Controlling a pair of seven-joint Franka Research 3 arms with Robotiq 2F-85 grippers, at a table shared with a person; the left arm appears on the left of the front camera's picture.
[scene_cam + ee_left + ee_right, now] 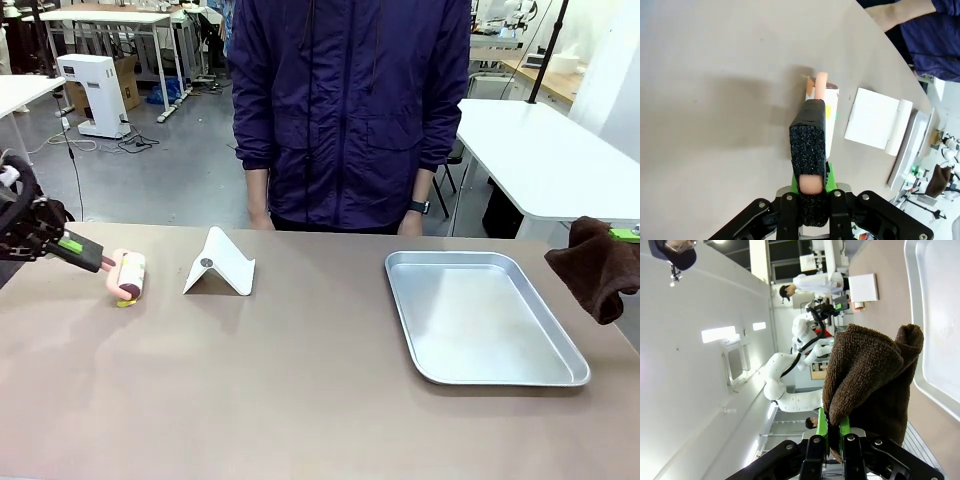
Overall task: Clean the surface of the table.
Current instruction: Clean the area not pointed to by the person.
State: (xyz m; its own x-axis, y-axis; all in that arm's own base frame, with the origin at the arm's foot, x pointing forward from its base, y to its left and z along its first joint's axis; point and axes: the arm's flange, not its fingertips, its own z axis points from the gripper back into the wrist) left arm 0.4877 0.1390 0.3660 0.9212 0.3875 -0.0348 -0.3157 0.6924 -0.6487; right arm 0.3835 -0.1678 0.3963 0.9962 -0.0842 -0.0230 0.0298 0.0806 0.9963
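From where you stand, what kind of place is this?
Most likely a lab or workshop: white-topped work tables stand behind the person, cables lie on the bare grey floor, and a white machine stands there.

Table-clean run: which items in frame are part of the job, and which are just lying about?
Part of the job:
- table, the surface to clean
- pink-handled roller, held in the left gripper
- brown cloth, held in the right gripper

Likely just lying about:
- metal tray, nothing in it
- white folded stand, resting on the table
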